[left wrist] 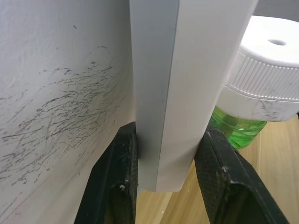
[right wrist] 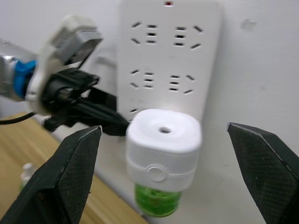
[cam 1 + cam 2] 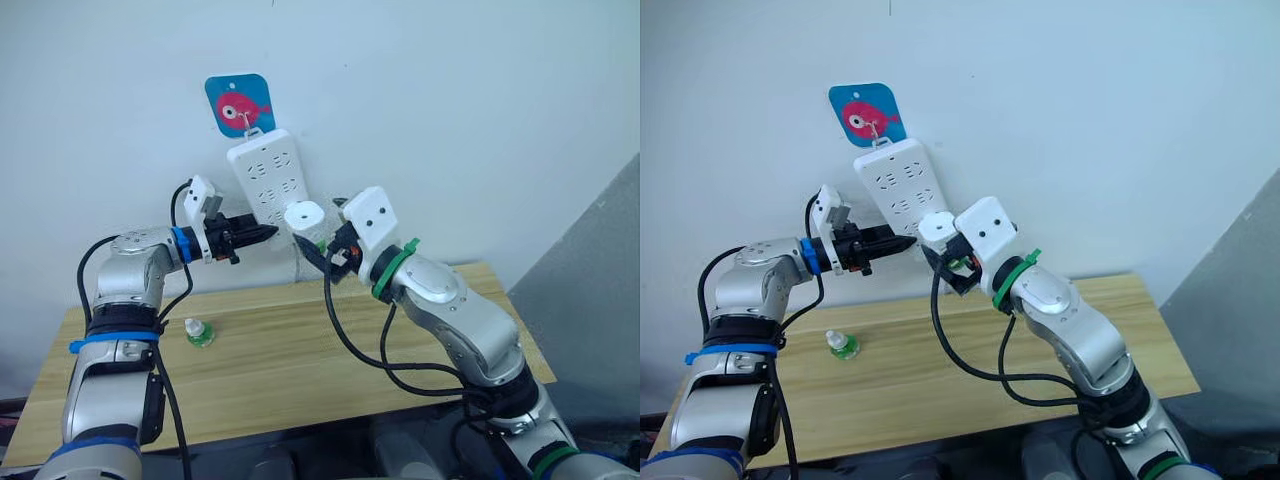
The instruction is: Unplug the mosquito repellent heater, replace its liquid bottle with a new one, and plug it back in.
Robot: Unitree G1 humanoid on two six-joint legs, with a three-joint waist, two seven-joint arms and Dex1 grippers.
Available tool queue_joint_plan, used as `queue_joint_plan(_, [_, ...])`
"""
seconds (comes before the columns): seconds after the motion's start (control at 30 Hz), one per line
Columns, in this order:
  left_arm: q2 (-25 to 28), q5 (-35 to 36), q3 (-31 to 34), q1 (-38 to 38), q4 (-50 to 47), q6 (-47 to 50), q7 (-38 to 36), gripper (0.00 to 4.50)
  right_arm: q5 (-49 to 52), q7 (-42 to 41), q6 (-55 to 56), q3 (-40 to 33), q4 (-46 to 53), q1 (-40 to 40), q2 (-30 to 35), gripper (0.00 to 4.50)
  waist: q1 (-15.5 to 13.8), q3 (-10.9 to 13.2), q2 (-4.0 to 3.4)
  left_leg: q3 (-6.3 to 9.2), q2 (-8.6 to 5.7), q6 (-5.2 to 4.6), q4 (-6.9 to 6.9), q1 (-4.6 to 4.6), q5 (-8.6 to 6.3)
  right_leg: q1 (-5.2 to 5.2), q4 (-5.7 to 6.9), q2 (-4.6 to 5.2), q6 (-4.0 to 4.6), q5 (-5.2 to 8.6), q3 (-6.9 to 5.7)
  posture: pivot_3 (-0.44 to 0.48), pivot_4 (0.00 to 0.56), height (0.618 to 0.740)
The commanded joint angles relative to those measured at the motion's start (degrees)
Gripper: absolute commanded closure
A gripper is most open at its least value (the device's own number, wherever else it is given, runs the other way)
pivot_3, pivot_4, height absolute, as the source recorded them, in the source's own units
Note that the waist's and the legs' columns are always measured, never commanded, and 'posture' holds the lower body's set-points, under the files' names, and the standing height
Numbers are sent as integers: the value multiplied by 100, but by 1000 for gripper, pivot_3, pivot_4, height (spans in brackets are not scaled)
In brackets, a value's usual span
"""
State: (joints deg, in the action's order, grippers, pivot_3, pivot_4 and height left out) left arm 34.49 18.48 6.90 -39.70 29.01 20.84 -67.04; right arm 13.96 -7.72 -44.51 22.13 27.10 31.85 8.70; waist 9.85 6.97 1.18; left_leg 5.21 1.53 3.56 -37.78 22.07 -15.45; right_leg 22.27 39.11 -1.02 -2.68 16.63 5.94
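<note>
The white mosquito repellent heater [image 2: 163, 144] is plugged into the lower end of a white power strip [image 3: 268, 175] that hangs tilted on the wall. Its liquid bottle [image 2: 158, 201], green, sits screwed in under it. My left gripper [image 3: 262, 233] is shut on the strip's lower edge, one finger [image 1: 117, 172] on each side. My right gripper [image 2: 163, 127] is open wide around the heater, touching nothing. The new one [image 3: 199, 332], a pale green bottle with a white cap, stands upright on the wooden table [image 3: 300, 370], below my left arm.
The strip hangs from a blue fish-picture hook [image 3: 240, 105] on the white wall. Black cables loop from both wrists over the table. A grey panel [image 3: 600, 260] stands off the table's right end.
</note>
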Motion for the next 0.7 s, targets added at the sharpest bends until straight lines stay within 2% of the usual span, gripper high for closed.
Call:
queue_joint_plan(0.03, [66, 192, 166, -73, -274, 53, 99, 3162, -144, -2, 44, 5, -1, 71, -191, 0, 0, 5, -8, 5, 0, 0, 0, 0, 0, -1, 0, 0, 2, -1, -4, -186, 107, 736])
queue_joint_plan(0.7, [3, 201, 108, -70, -388, 39, 157, 3162, -917, 197, -33, 7, -1021, 406, -1133, 0, 17, 13, -20, 39, -4, 2, -2, 11, 1, -2, 3, 0, 9, -5, -32, -191, 96, 736])
